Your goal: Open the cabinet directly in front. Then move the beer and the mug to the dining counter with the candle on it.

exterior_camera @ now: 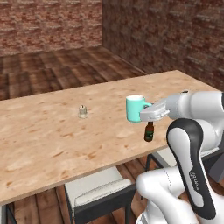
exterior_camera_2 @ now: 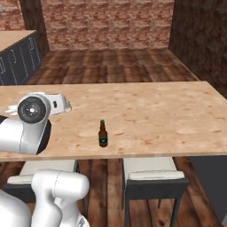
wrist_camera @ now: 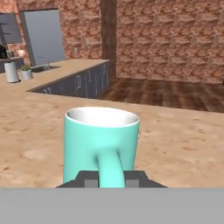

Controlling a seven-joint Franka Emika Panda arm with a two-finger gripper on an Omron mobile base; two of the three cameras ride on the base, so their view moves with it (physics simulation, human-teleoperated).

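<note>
Pincer (exterior_camera: 148, 110) closed on the loop handle of the mug (exterior_camera: 135, 108), held upright over the table (exterior_camera: 52, 140). Beer (exterior_camera: 149, 131) upright near the table's near edge, just below the mug. Candle (exterior_camera: 82, 112) well left. Stools (exterior_camera_2: 153, 179) tucked beneath.

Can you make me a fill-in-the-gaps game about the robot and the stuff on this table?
1. The fingers hold the mug by its ____.
2. The beer stands ____ on the dining counter.
3. The mug's colour is ____.
4. The tiny pale thing on the counter is a ____.

Missing words: handle; upright; mint-green; candle
</note>
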